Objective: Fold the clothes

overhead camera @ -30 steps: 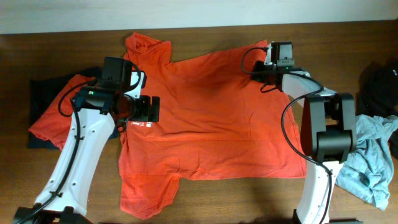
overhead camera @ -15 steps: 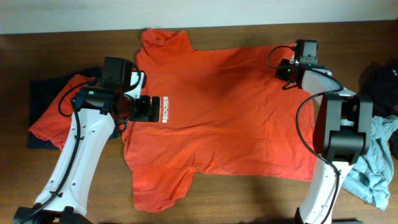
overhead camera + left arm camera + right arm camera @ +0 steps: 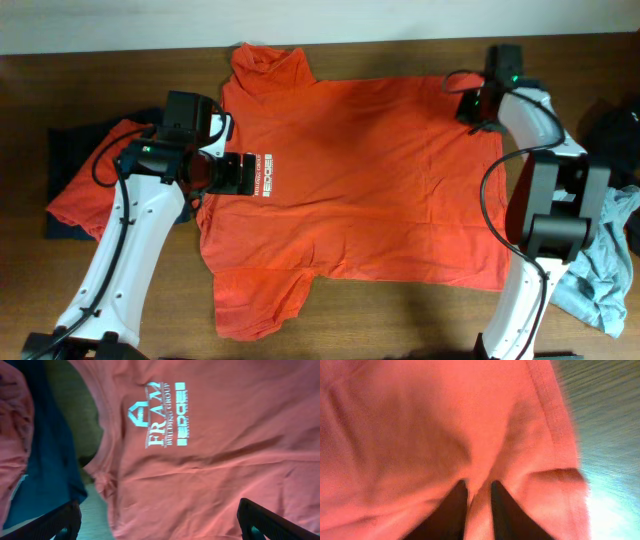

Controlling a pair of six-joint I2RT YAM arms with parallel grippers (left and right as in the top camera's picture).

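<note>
I see the worktop (image 3: 400, 320) carrying the red-orange T-shirt (image 3: 380, 190) spread flat at centre. Its long axis runs left to right, neck to the left and hem to the right. My left claw (image 3: 238, 172) hangs spread wide at its white print (image 3: 165, 415). My right claw (image 3: 479, 510) lets go of the fabric at the far-right corner.

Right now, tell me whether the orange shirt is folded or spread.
Spread: the orange shirt lies open across the table, both sleeves out.
</note>
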